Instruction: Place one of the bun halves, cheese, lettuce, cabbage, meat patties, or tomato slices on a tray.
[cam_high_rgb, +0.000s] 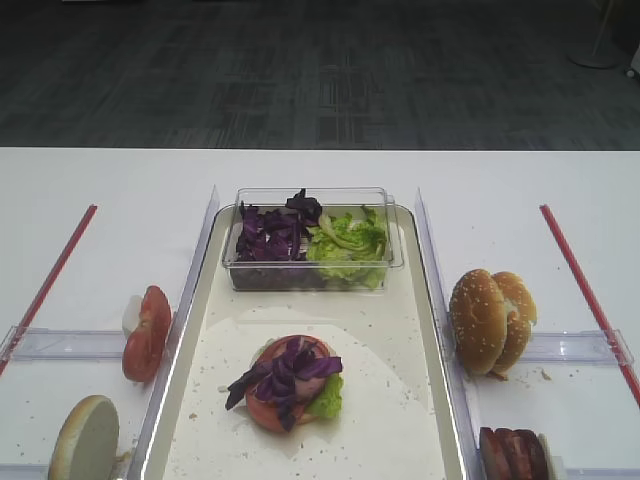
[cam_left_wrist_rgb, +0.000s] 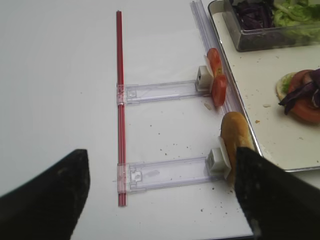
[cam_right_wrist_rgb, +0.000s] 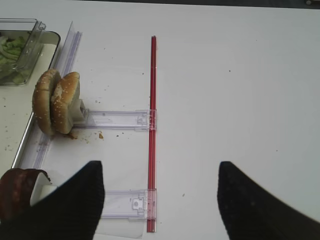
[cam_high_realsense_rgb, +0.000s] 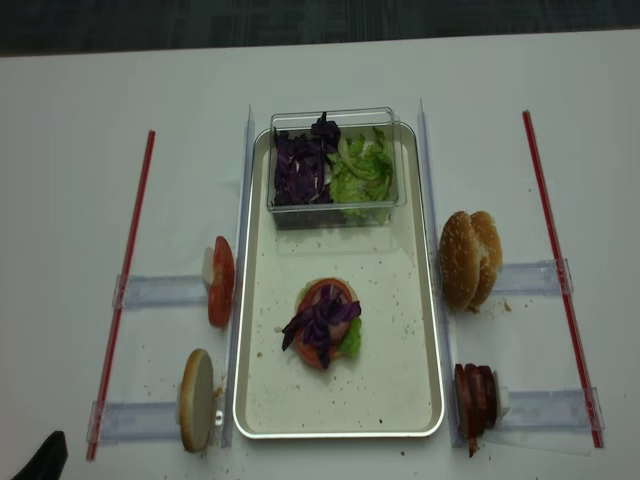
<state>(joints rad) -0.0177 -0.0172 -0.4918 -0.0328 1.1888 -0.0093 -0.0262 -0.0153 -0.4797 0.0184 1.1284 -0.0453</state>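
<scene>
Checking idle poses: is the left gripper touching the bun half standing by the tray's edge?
Apart. The left wrist view shows the left gripper wide open, bare table between its fingers, the bun half standing beyond them.

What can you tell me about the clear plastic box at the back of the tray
The clear plastic box is a see-through, rectangular, open-topped container with a flared rim. It sits upright at the far end of the tray, resting on the tray floor. Inside, dark purple cabbage fills its left half and light green lettuce its right half, the two touching in the middle. No gripper is near it.

A white table (cam_high_realsense_rgb: 80, 120) carries the tray (cam_high_realsense_rgb: 430, 330), red strips (cam_high_realsense_rgb: 125, 270) and clear holders (cam_high_realsense_rgb: 155, 290).
</scene>
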